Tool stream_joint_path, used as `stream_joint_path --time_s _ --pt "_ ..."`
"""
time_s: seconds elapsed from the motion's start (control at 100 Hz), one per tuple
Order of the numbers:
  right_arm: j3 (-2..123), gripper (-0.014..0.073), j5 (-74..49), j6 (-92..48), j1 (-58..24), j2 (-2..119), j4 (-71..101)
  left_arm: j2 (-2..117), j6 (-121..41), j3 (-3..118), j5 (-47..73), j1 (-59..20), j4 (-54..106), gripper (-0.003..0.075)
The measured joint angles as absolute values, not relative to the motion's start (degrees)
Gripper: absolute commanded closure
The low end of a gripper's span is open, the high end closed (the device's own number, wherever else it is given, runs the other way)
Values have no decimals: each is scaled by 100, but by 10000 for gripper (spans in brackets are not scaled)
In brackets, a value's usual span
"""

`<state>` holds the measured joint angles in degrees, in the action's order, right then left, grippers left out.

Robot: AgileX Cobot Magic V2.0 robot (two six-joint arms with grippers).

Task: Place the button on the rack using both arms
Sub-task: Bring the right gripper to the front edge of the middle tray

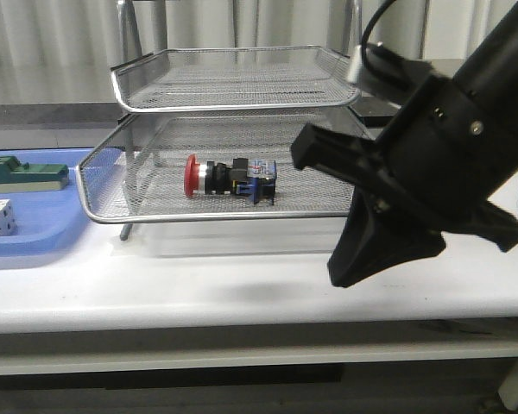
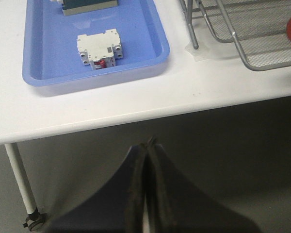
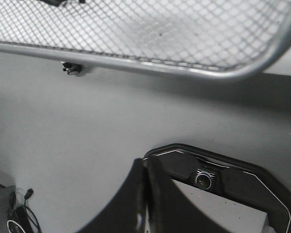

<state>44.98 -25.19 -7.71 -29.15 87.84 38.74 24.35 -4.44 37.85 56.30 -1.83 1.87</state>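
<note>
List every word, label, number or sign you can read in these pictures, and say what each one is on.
None can be read.
The button in the rack: coloured markings on its body, too blurred to read.
The white breaker block in the blue tray: small markings, too small to read.

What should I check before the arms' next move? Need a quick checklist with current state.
1. Button in the rack: ok, it lies on its side in the pulled-out mesh tray, red head toward the blue tray.
2. Left gripper empty: ok, fingers shut on nothing, hanging past the table edge.
3. Right gripper empty: ok, fingers shut on nothing.
4. Right arm clear of the rack: cannot tell, it overlaps the tray's right corner in the front view, while the wrist view shows the mesh close ahead.
5. Tray pushed in: not ok, it sticks out in front of the upper tier.
</note>
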Motion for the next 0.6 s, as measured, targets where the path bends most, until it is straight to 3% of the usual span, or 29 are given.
stream_joint_path --time_s 0.6 --pt "5612 663 -1834 -952 -3165 10052 3948 2435 -444 3785 5632 -183 187 741"
